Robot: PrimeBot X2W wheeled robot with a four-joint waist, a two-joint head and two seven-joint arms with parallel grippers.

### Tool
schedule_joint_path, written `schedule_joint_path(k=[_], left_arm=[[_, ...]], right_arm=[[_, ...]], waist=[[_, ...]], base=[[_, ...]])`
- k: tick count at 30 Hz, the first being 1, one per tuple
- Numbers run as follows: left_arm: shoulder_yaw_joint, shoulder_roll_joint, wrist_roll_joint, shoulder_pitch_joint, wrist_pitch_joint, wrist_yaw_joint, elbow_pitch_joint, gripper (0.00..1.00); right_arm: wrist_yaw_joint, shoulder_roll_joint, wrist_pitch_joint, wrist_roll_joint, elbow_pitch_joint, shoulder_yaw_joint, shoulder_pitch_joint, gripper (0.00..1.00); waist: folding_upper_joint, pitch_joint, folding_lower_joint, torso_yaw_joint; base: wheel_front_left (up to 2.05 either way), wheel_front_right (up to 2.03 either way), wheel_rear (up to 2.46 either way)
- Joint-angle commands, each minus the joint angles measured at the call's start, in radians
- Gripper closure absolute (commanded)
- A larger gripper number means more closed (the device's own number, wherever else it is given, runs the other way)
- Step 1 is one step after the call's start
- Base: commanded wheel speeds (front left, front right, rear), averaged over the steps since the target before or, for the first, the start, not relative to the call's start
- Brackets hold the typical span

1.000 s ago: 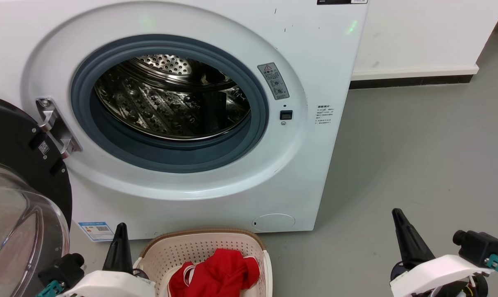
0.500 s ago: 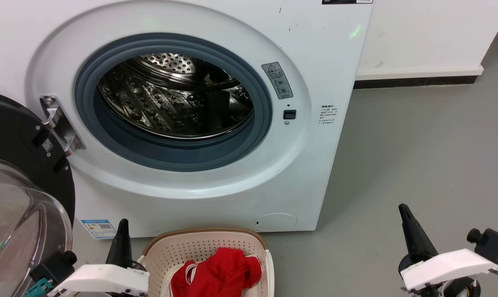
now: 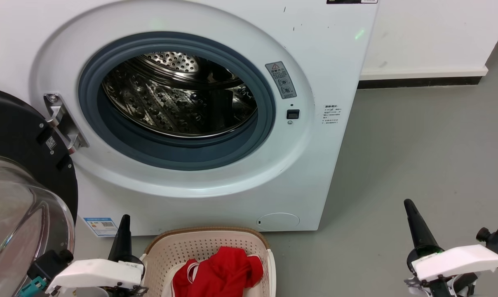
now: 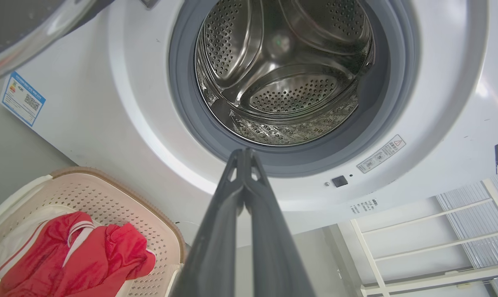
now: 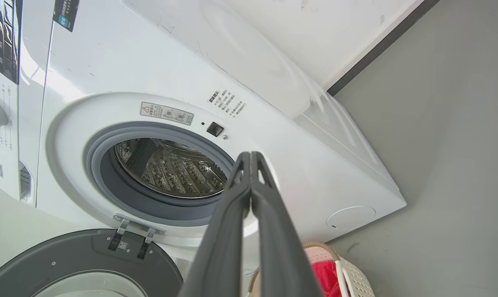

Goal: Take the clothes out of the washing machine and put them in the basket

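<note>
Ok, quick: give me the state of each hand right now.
Left hand: closed, fingertips together, holding nothing.
Right hand: closed, fingertips together, holding nothing.

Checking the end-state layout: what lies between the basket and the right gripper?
Only bare grey floor. In the head view nothing sits on the stretch between the basket and the right gripper.

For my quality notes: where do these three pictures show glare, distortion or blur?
Head view: sharp and evenly lit; the drum glints, the glass door carries pale reflections. Left wrist view: wide-angle bending curves the washing machine; the left gripper, shut, looks soft near the lens. Right wrist view: tilted; beyond the shut right gripper, the machine's glossy side shows pale reflections.
</note>
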Motion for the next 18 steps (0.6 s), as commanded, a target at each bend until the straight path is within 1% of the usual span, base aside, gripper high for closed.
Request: schedule_joint_path(k=[1, 15, 18], left_arm=[[0.006, 0.002, -0.035, -0.025, 0.008, -0.009, -0.005, 1.00], [0.014, 0.001, -0.191, -0.043, 0.046, -0.023, 0.008, 1.00], [0.015, 0.001, -0.212, -0.046, 0.051, -0.025, 0.010, 1.00]], right_arm=[[0.000, -0.007, 0.005, 0.042, -0.004, -0.005, -0.028, 1.00], [0.000, -0.007, 0.026, 0.207, 0.014, -0.023, -0.043, 1.00], [0.000, -0.007, 0.030, 0.227, 0.016, -0.025, -0.045, 1.00]], waist=[[0.0000, 0.000, 0.0000, 0.001], [0.0000, 0.002, 0.0000, 0.011], [0.0000, 0.003, 0.0000, 0.012]], base=[[0.00, 0.00, 0.00], [0.00, 0.00, 0.00], [0.00, 0.00, 0.00]])
